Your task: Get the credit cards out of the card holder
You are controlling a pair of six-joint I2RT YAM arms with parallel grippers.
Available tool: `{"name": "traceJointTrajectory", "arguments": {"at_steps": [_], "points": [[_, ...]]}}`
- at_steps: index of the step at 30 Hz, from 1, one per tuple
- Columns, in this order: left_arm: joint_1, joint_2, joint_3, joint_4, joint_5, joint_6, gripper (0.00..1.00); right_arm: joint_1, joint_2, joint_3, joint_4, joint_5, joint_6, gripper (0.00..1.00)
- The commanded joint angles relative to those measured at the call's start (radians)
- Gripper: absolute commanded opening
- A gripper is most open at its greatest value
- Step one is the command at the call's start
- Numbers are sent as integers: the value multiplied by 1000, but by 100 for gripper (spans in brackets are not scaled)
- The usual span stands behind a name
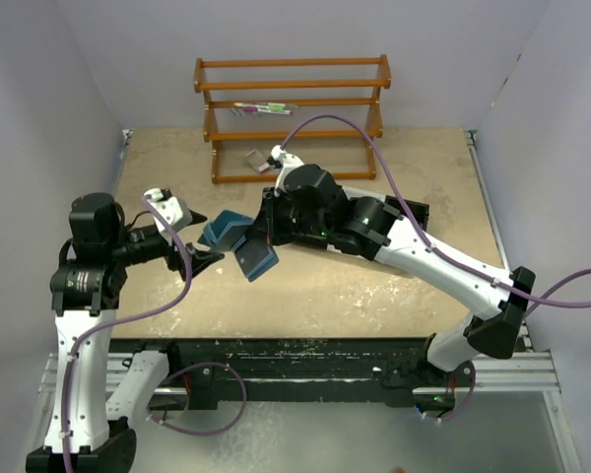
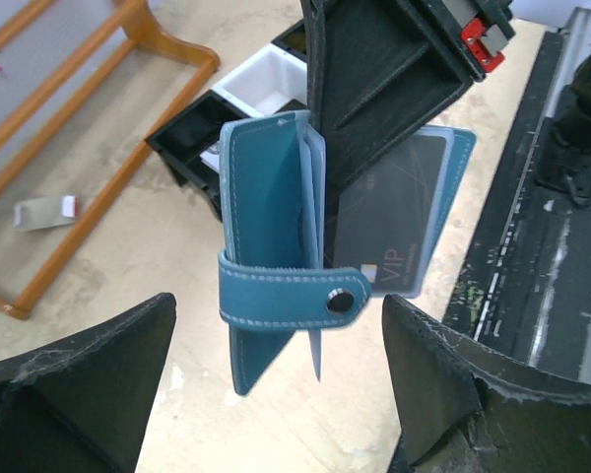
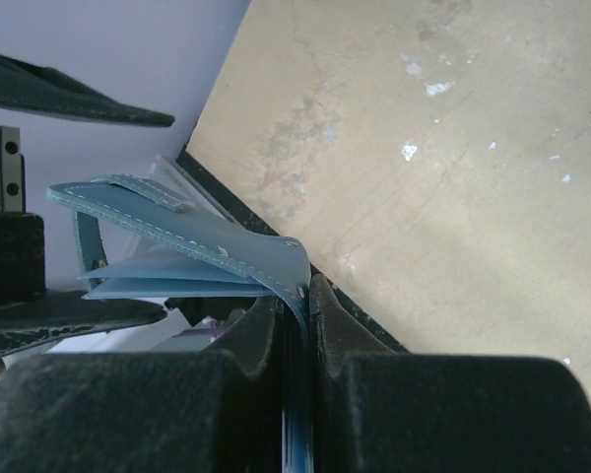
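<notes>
The right gripper pinches the wallet aloft, so the left gripper, spread wide, should next close on the wallet's strap end.

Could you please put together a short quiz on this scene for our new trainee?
1. True or false: the left end effector is shut on the card holder.
2. Where is the dark credit card?
A. Tucked inside the card holder
B. Gripped by the left end effector
C. Pinched on its own by the right end effector
3. In the left wrist view, what word is printed on the credit card?

Key:
1. False. The left end effector is open and the right end effector pinches the card holder.
2. A
3. VIP
</notes>
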Motion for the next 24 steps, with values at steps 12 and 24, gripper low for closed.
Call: {"name": "traceJointTrajectory", "arguments": {"at_steps": [12,24], "points": [[-1,67,81,6,-14,-2,53,50,-88,-49,115,-122,-71,0],[0,193,170,-201,264,-80,69,48,-103,-51,172,-299,-140,0]]}}
